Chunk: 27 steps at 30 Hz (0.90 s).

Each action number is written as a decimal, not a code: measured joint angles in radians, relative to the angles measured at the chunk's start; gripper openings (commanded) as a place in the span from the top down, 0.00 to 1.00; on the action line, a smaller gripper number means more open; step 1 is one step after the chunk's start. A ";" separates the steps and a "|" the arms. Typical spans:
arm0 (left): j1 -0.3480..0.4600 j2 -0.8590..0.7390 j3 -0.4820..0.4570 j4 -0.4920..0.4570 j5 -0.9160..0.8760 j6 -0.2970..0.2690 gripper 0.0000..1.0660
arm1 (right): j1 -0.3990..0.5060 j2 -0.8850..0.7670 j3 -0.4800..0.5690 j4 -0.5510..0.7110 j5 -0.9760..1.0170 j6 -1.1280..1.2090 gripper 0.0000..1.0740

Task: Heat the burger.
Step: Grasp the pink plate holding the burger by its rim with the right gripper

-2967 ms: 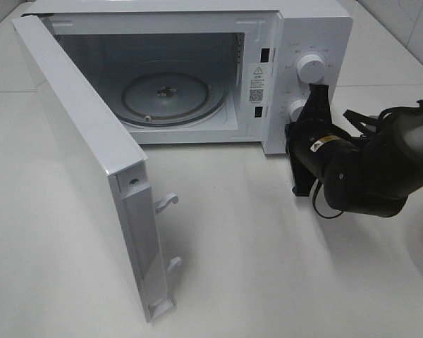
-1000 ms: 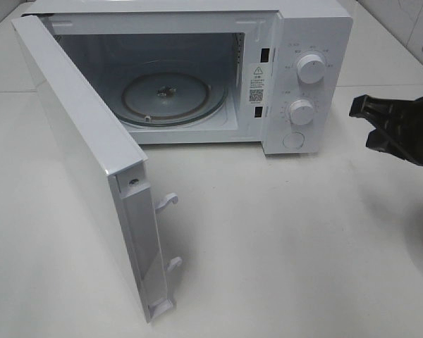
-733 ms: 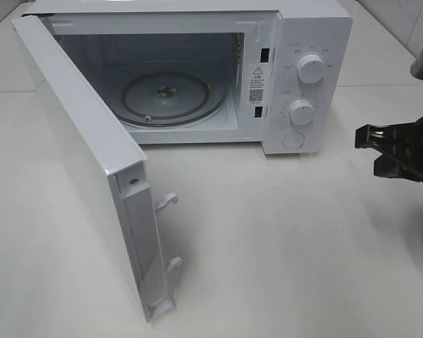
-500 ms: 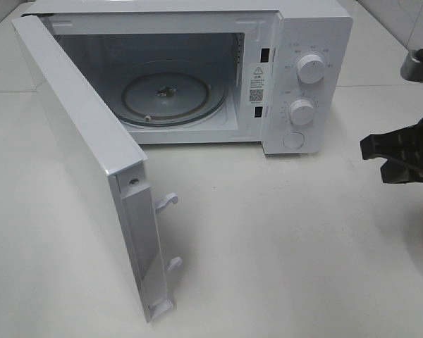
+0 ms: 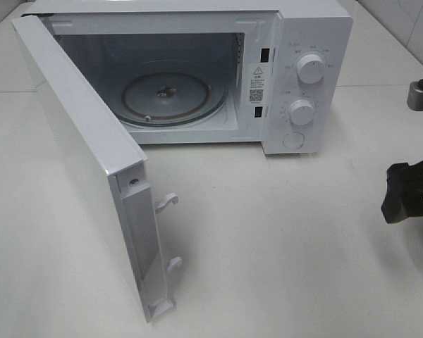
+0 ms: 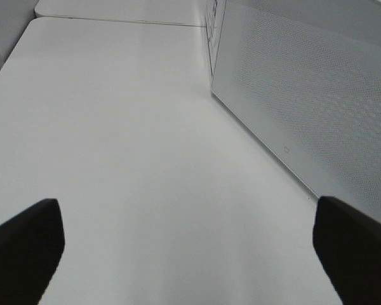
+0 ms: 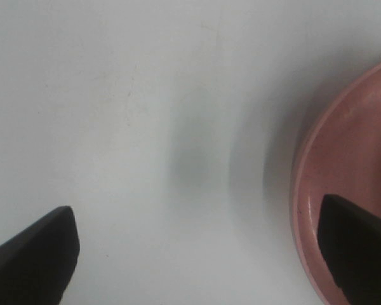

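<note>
The burger is out of view. A white microwave [image 5: 317, 28] stands at the back with its door [image 5: 77, 148] swung wide open to the left and a bare glass turntable [image 5: 166, 95] inside. My right gripper [image 5: 403, 193] hangs at the far right edge of the table, open and holding nothing. In the right wrist view its fingers [image 7: 32, 257] are spread wide, with the rim of a pink plate [image 7: 340, 159] under the other finger. My left gripper [image 6: 187, 254] is open over bare table, beside the door's outer face [image 6: 317, 108].
Two white knobs [image 5: 311, 67] [image 5: 301, 111] and a round button [image 5: 293, 140] sit on the microwave's right panel. The open door reaches far out toward the table's front. A grey arm part [image 5: 421, 95] shows at the right edge.
The right gripper has drawn back from in front of the microwave's panel to the right and toward the table's front. Its jaws have spread from shut to wide open.
</note>
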 measured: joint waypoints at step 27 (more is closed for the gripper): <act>0.000 0.000 0.000 0.000 0.000 0.000 0.06 | -0.209 0.102 0.015 -0.051 -0.039 0.000 0.21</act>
